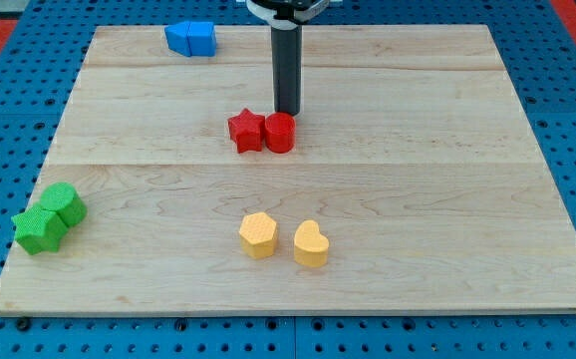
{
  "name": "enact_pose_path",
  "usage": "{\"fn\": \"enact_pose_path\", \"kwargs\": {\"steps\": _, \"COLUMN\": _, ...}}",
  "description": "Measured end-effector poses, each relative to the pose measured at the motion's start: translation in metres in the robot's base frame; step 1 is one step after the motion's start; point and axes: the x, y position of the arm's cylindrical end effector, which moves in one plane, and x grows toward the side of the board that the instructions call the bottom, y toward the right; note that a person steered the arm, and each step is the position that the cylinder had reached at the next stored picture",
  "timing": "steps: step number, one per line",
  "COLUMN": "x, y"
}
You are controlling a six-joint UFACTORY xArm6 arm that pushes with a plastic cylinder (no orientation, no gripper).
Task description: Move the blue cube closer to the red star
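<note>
The blue cube sits near the view's top left edge of the wooden board, touching a second blue block on its left. The red star lies near the board's middle, touching a red cylinder on its right. My tip stands just above the red cylinder in the view, touching or nearly touching its far side. The tip is well to the right of and below the blue cube.
A yellow hexagon block and a yellow heart block lie near the view's bottom middle. A green star and a green block sit together at the left edge. Blue pegboard surrounds the board.
</note>
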Motion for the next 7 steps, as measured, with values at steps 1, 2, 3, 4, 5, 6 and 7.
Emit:
{"fn": "enact_pose_path", "kwargs": {"steps": 1, "x": 0.0, "y": -0.001}}
{"fn": "enact_pose_path", "kwargs": {"steps": 2, "x": 0.002, "y": -0.001}}
{"fn": "enact_pose_path", "kwargs": {"steps": 3, "x": 0.002, "y": -0.004}}
{"fn": "enact_pose_path", "kwargs": {"steps": 4, "x": -0.005, "y": -0.011}}
{"fn": "enact_pose_path", "kwargs": {"steps": 5, "x": -0.014, "y": -0.048}}
{"fn": "enact_pose_path", "kwargs": {"steps": 6, "x": -0.038, "y": -0.085}}
{"fn": "enact_pose_path", "kwargs": {"steps": 7, "x": -0.032, "y": -0.156}}
